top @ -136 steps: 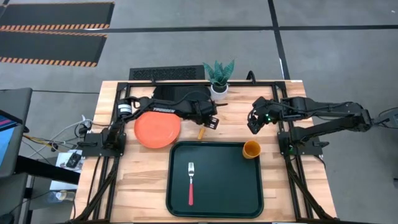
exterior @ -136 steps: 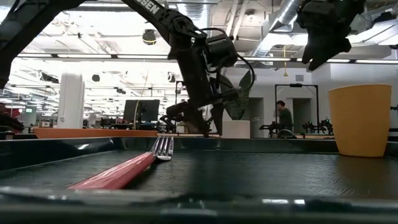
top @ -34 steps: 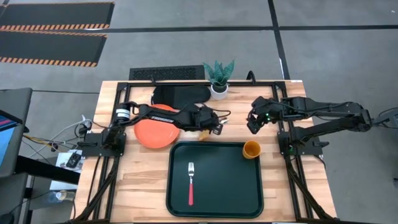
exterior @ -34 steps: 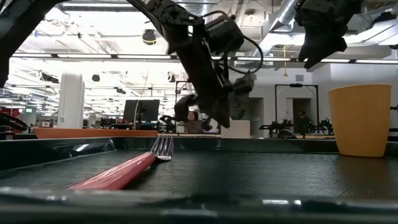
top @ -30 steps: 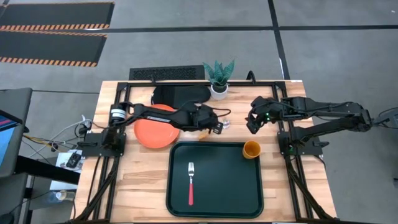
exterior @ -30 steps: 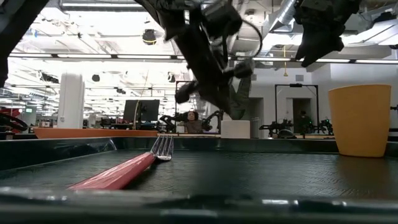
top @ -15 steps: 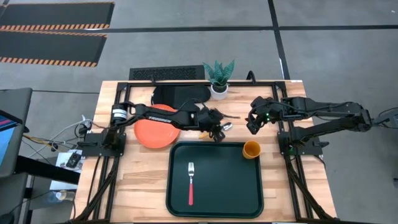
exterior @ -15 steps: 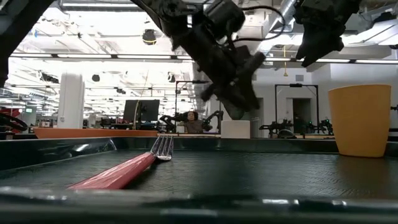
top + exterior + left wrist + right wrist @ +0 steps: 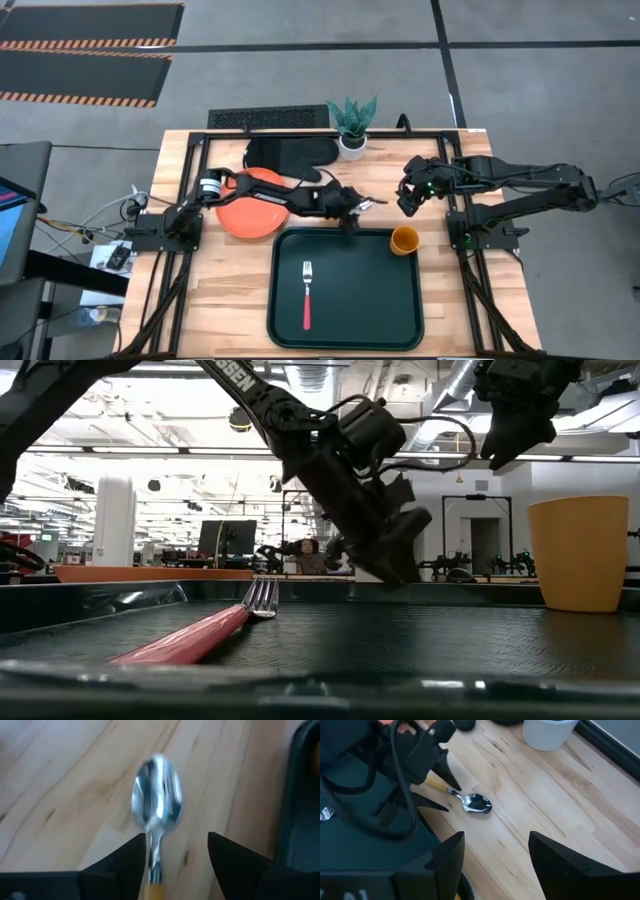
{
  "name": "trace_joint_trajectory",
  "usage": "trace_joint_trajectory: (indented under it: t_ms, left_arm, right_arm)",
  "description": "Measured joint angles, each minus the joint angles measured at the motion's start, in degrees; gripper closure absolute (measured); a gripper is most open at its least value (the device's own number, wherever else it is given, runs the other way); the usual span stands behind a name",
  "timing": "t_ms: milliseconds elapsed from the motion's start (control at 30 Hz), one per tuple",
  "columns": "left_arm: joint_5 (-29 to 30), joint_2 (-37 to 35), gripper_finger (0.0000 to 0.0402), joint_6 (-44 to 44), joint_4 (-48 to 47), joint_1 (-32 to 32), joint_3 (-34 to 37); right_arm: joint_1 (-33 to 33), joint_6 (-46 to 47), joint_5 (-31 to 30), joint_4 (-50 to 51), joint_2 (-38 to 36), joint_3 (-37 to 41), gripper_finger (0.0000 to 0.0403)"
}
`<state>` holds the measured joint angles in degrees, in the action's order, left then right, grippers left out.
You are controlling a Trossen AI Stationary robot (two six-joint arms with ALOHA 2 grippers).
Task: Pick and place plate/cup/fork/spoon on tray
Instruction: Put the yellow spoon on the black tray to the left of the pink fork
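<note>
Left gripper [image 9: 352,207] stretched low across the table [image 9: 230,290], just beyond the far rim of the tray [image 9: 380,300], fingers [image 9: 131,854] apart on either side of the spoon [image 9: 156,800]. Spoon lying on the wood just outside the tray's far edge, silver bowl pointing away from the left gripper, yellow-orange handle running back between the fingers; whether the fingers actually touch the handle cannot be told. Same spoon seen from the right wrist view [image 9: 476,803], bowl up on the table, handle tucked under the left gripper [image 9: 432,782].

Right gripper [image 9: 407,197] held above the table beyond the tray's far right corner, near the cup [image 9: 404,240], well clear of the spoon; fingers [image 9: 447,855] apart, holding nothing.

Fork [image 9: 307,294] lying inside the tray, left of its middle, tines toward the far rim, red-pink handle toward the near rim. Cup upright in the tray's far right corner, close against the rim. Plate [image 9: 250,215] flat on the table just outside the tray's far left corner, partly under the left arm. Small white pot with a green plant [image 9: 352,128] at the far edge of the table, well beyond the tray. Black oven mitt [image 9: 285,152] beside the pot, beyond the plate.
</note>
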<state>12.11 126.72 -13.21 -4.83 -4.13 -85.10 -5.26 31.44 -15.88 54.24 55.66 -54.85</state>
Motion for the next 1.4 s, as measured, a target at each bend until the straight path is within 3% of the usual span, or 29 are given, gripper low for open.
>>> trace_joint_trajectory:
  t_ms: [367, 500, 600, 767, 1067, 1400]
  left_arm:
    - [1.7, 2.5, 0.0212, -1.2, -0.2, 0.0, -0.2]
    - [-0.3, 3.6, 0.0219, -1.1, -0.8, -0.6, -0.2]
    - [-1.4, 4.5, 0.0265, -3.4, -1.6, -1.1, -0.4]
    - [-1.8, 4.5, 0.0381, -6.5, -3.3, -1.8, -0.5]
    - [-2.1, 4.0, 0.0391, -9.8, -3.3, -2.6, -0.8]
    - [-0.2, 3.7, 0.0397, -10.5, -10.6, -2.8, -7.0]
  right_arm:
    - [0.0, 0.0, 0.0, -0.3, 0.0, 0.0, 0.0159]
    - [0.0, 0.0, 0.0, -0.3, 0.0, 0.0, 0.0159]
    - [0.0, 0.0, 0.0, -0.3, 0.0, 0.0, 0.0159]
    - [0.0, 0.1, 0.3, -0.3, 0.0, 0.0, 0.0159]
    - [0.0, 0.1, 0.3, -0.3, 0.0, 0.0, 0.0159]
    - [0.0, -0.1, -0.3, -0.3, 0.0, 0.0, 0.0159]
